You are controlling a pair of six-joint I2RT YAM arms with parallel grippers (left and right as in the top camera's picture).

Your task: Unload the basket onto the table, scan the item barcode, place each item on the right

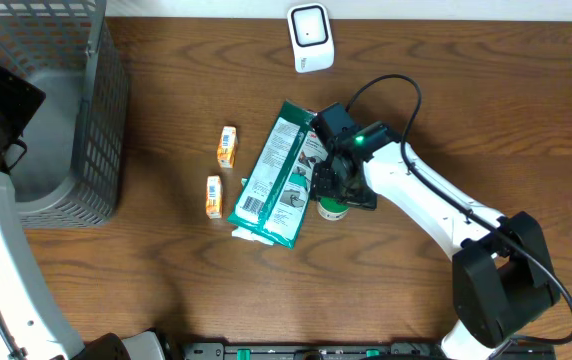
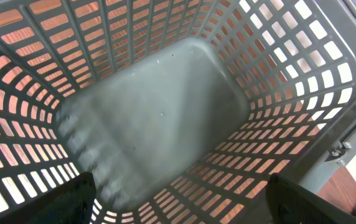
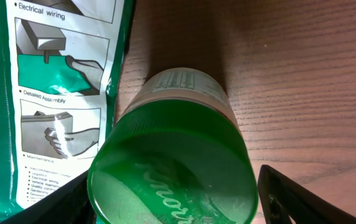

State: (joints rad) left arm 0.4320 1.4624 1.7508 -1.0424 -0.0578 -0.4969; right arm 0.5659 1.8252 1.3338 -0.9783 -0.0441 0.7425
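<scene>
**Inspector:** How are the surface and the surroundings described?

**Technician:** A brown wood-grain table (image 1: 486, 90) is seen from overhead. Only a pale strip (image 1: 466, 8) is visible past its top edge. A grey slotted basket (image 1: 101, 120) occupies the upper left of the frame. A white scanner (image 1: 309, 38) is placed at top centre. A green pouch (image 1: 276, 175) lies flat at centre, with two small orange packets (image 1: 227, 146) to its left, apart from it.

**Inspector:** Where is the item located?

**Technician:** A jar (image 1: 332, 210) with a green lid is found at the pouch's right edge, well below the scanner and mostly covered by the right gripper (image 1: 334, 188).

**Inspector:** What is added by the wrist views?

**Technician:** In the right wrist view the jar (image 3: 178, 155) is shown upright, lid toward the lens, just beside the pouch (image 3: 47, 93). The right gripper (image 3: 178, 199) is spread astride the lid. A narrow gap is seen at the finger (image 3: 290, 196) in the lower right; nothing is clamped. In the left wrist view the basket's (image 2: 277, 93) grey floor is shown, which is partly hidden overhead. The left gripper (image 2: 181, 196) is held wide apart above it, with nothing between the tips.
</scene>
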